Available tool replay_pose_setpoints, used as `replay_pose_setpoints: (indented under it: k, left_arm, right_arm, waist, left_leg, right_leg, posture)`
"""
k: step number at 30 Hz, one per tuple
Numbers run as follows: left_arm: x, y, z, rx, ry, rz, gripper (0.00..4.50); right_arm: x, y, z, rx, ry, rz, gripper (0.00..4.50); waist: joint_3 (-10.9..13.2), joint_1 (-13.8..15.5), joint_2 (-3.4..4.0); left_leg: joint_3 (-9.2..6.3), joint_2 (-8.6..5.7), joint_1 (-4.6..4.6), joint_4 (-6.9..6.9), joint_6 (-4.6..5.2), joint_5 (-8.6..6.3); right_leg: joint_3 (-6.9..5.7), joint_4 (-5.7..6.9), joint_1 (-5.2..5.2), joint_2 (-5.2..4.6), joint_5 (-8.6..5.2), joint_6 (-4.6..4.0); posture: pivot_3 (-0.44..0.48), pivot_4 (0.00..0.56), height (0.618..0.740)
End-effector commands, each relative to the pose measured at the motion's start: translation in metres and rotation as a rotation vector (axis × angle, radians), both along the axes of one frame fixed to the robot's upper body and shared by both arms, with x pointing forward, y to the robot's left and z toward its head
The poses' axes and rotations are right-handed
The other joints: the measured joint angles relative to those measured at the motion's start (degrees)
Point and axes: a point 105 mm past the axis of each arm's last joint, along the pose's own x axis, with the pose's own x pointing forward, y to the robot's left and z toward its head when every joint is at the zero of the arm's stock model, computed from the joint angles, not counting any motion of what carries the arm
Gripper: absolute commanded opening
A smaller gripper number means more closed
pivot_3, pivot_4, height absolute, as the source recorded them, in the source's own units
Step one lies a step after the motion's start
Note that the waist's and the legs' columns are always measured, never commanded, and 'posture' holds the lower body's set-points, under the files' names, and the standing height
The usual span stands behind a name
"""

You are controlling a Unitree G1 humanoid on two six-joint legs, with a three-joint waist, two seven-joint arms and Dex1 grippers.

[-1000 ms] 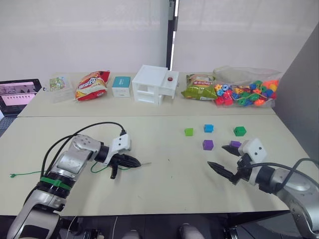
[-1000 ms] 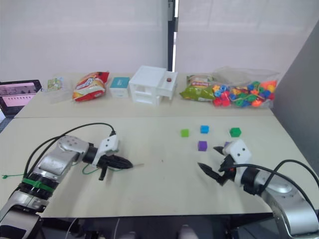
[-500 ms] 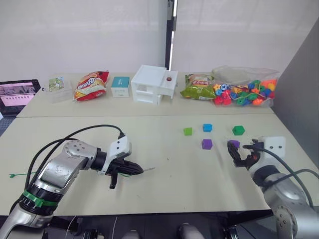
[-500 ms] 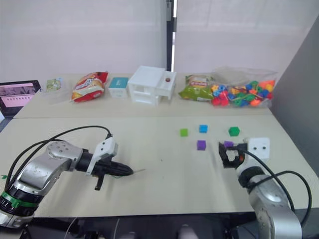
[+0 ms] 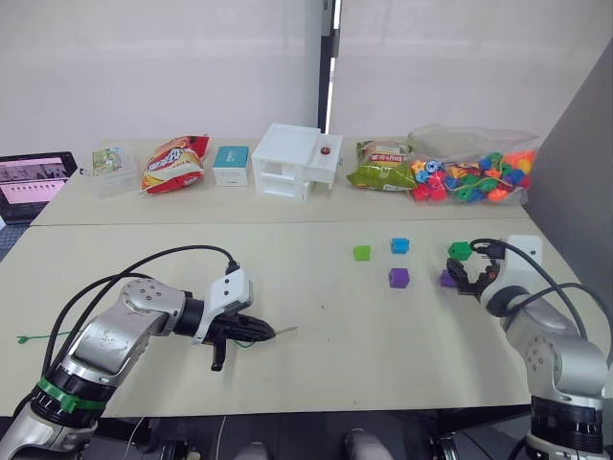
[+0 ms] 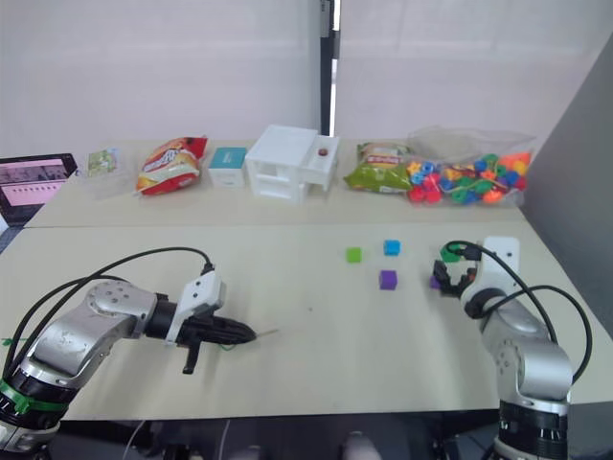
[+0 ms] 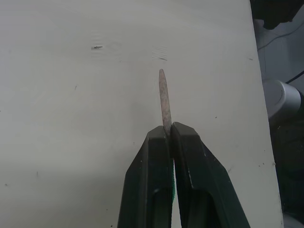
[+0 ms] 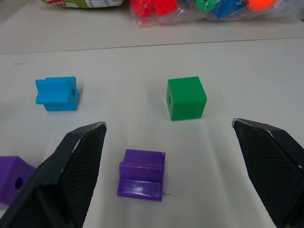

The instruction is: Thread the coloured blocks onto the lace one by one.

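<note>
Left gripper: fingers pressed together on the lace's pale tip, which juts out past the fingertips just above the table.
Lace: green string trailing from the gripper toward the table's left edge; middle stretch hidden behind the left arm; knotted end lying near that edge.
Right gripper: fingers spread wide, hovering over the notched purple block, which lies between them, untouched.
Green cube: beyond the purple block, apart from it, hole facing sideways.
Blue block: near the left finger's far side, hole visible.
Second purple block: cut off at the picture's edge, partly behind the finger.
Light green block: just beside the blue one in the head views; shape too small to make out.
Bag of beads: clear, at the far right, contents a jumble of colours.
Snack bags: print too small to read.
White box: mid-back, a small red spot on top.
Laptop: cut off at the left edge, screen pink.
</note>
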Motion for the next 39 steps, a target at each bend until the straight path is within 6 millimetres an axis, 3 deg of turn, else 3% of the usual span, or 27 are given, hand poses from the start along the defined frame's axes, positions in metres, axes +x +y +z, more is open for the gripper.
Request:
replay_pose_setpoints:
  k: [1, 16, 19, 26, 28, 31, 34, 36, 39]
  left_arm:
    - [-0.001, -0.002, 0.004, -0.012, -0.032, -0.017, 0.01]
    - [-0.004, -0.005, 0.002, -0.011, -0.030, -0.013, 0.01]
    - [-0.005, -0.005, 0.004, -0.009, -0.032, -0.011, 0.00]
    - [-0.004, -0.003, 0.006, -0.005, -0.037, 0.000, 0.00]
    - [-0.004, -0.004, 0.007, -0.005, -0.038, 0.000, 0.00]
    - [-0.004, -0.006, 0.010, -0.008, -0.038, -0.002, 0.00]
    - [-0.002, -0.009, 0.013, -0.008, -0.038, -0.005, 0.00]
    - [-0.002, -0.009, 0.014, -0.005, -0.035, -0.004, 0.00]
    - [-0.001, -0.007, 0.015, -0.001, -0.029, 0.000, 0.00]
  right_arm:
    - [0.022, -0.013, 0.017, -0.031, -0.037, -0.019, 4.50]
    - [0.074, -0.028, 0.002, -0.034, 0.076, -0.026, 4.50]
    - [0.077, -0.029, 0.001, -0.025, 0.073, -0.031, 3.74]
    - [0.081, -0.024, 0.001, 0.013, 0.059, -0.013, 1.29]
    - [0.080, -0.023, 0.002, 0.012, 0.053, -0.009, 1.17]
    - [0.078, -0.022, 0.008, 0.011, 0.021, -0.008, 1.17]
    - [0.068, -0.011, 0.035, 0.011, -0.076, 0.034, 1.17]
    - [0.047, 0.010, 0.056, 0.011, -0.131, 0.087, 1.17]
    - [0.009, 0.045, 0.068, 0.031, -0.153, 0.152, 1.17]
  waist:
    - [0.01, -0.25, 0.01]
    - [0.04, -0.24, 0.06]
    - [0.04, -0.23, 0.06]
    - [0.04, -0.55, 0.06]
    - [0.04, -0.80, 0.06]
    - [0.04, -1.09, 0.06]
    - [0.05, -1.12, 0.08]
    - [0.05, -1.08, 0.09]
    - [0.05, -1.00, 0.12]
  left_leg:
    - [0.02, 0.01, 0.01, 0.00, 0.00, 0.00]
    - [0.16, -0.01, -0.29, 0.00, -0.01, 0.00]
    - [0.15, -0.01, -0.30, 0.00, -0.01, 0.00]
    - [0.15, -0.01, -0.26, 0.00, -0.01, 0.00]
    - [0.14, -0.01, -0.25, 0.01, -0.01, 0.00]
    - [0.13, -0.01, -0.24, 0.01, -0.01, 0.01]
    - [0.10, -0.02, -0.25, 0.01, -0.01, 0.00]
    - [0.08, -0.02, -0.29, 0.01, -0.01, 0.00]
    - [-0.06, -0.01, -0.36, 0.01, -0.01, 0.00]
  right_leg:
    - [0.01, 0.01, -0.02, 0.01, 0.00, 0.00]
    - [0.13, 0.14, -0.44, -0.03, 0.02, -0.03]
    - [0.13, 0.19, -0.44, -0.04, 0.02, -0.03]
    - [0.13, 0.37, -0.48, -0.04, 0.02, -0.03]
    - [0.13, 0.39, -0.48, -0.03, 0.02, -0.03]
    - [0.13, 0.43, -0.48, -0.03, 0.02, -0.03]
    - [0.12, 0.46, -0.50, -0.03, 0.02, -0.03]
    - [0.12, 0.49, -0.52, -0.03, 0.02, -0.03]
    - [0.03, 0.65, -0.58, -0.01, 0.02, -0.03]
  posture:
    - [0.000, 0.150, 0.740]
    - [0.000, 0.150, 0.740]
    - [0.000, 0.150, 0.740]
    - [0.000, 0.150, 0.740]
    - [0.000, 0.150, 0.740]
    - [0.000, 0.150, 0.740]
    - [0.000, 0.150, 0.740]
    - [0.000, 0.150, 0.740]
    - [0.000, 0.150, 0.740]
